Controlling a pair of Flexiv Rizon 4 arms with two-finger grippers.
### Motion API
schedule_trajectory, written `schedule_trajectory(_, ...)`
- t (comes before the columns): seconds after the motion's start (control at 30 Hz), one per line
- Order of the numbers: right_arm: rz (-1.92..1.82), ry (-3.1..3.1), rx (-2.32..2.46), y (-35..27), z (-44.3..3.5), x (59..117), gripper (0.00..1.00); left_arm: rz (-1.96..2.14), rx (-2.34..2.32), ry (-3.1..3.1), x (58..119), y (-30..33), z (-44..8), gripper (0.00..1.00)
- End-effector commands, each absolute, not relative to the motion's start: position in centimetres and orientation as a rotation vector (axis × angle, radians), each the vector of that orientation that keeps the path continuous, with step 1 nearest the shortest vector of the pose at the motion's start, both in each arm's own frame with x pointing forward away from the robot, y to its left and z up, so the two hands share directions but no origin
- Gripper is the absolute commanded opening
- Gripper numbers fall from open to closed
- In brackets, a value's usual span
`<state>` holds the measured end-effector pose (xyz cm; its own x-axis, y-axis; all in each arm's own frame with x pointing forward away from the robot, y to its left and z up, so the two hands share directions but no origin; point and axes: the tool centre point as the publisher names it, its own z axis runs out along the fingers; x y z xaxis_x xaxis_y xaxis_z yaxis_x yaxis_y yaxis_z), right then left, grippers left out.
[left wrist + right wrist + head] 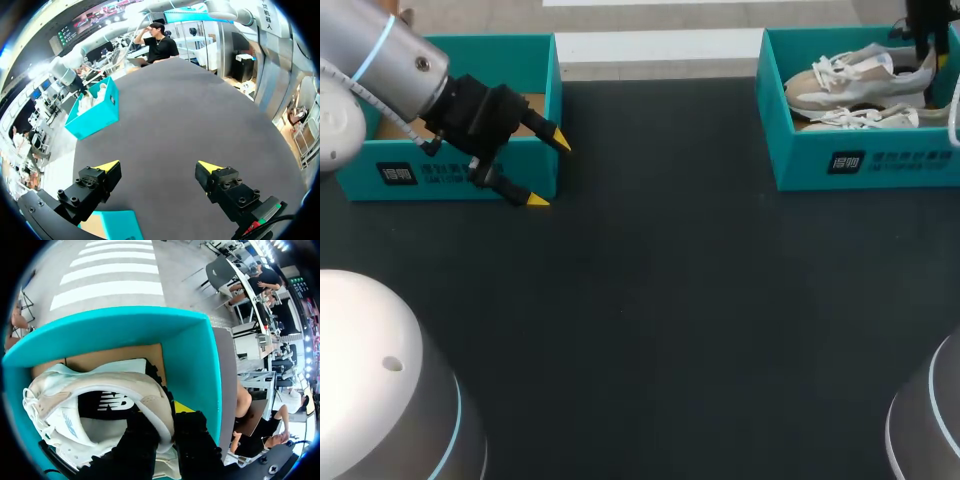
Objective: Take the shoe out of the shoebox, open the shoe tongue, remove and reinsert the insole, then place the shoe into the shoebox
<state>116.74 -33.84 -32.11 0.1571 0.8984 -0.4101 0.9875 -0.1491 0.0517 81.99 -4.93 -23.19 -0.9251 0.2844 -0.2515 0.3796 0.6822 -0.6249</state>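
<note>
charcoal tabletop (650,300) carries everything, and the teal shoebox (865,160) at its far right edge serves as the marker here. a second teal box (450,172) stands well apart from the shoebox, across a bare dark stretch, along the same far edge. the left arm (390,60) comes in over that second box, on the side away from the shoebox. inside the shoebox lie two pale beige-and-white lace-up shoes. the shoe (860,78) sits toward the shoebox's back wall and the other shoe (865,118) lies along its front wall. the right pincer (167,422) is down in the shoebox's right end, clenched on the shoe's heel collar. one black finger is inside the opening and one outside, and a yellow tip shows between the heel and the shoebox wall. the left pincer (548,171) hangs released, its yellow tips spread wide with nothing between them. it sits at the corner of the second teal box nearest the shoebox and points across the tabletop toward the shoebox.
</note>
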Motion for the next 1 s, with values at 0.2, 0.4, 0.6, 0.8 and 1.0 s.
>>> schedule_trajectory(0.2,-0.435,1.832,2.154,-34.3,-34.5,117.5,0.00,-1.067,0.547,2.758,82.0,-4.9,-23.2,1.00)
schedule_trajectory(0.4,-0.431,1.845,2.165,-34.4,-35.4,117.3,0.49,-1.067,0.547,2.758,82.0,-4.9,-23.2,1.00)
schedule_trajectory(0.6,-0.403,1.827,2.175,-34.7,-34.8,117.1,1.00,-1.067,0.547,2.758,82.0,-4.9,-23.2,1.00)
schedule_trajectory(0.8,-0.368,1.839,2.159,-34.3,-33.4,116.9,1.00,-1.067,0.547,2.758,82.0,-4.9,-23.2,1.00)
schedule_trajectory(1.0,-0.292,1.857,2.156,-33.1,-31.0,116.0,1.00,-1.067,0.547,2.758,82.0,-4.9,-23.2,1.00)
